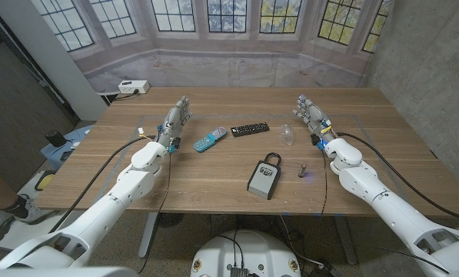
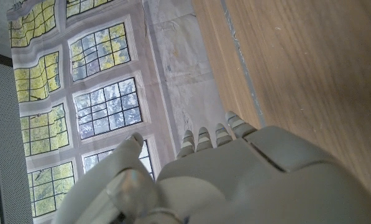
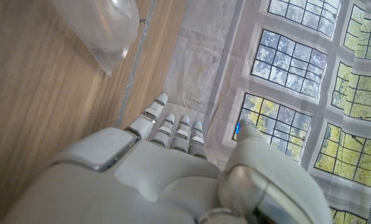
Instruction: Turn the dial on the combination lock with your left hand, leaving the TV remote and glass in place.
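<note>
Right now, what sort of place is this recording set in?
Probably a lab or test room staged for recording: the window wall looks like a printed backdrop, a wooden table holds assorted items, and a power strip sits at its far corner.

Left arm reaching in from the near left corner, forearm angled toward the table's middle, left hand (image 1: pixel 175 120) out ahead of the wrist with fingers (image 2: pixel 205 138) extended side by side, pointing away, thumb apart, holding nothing. Right arm mirrored from the near right corner, right hand (image 1: pixel 310 114) likewise raised at the far end, fingers (image 3: pixel 173 127) straight and close together, thumb set off, empty. Hands well apart from each other.
</note>
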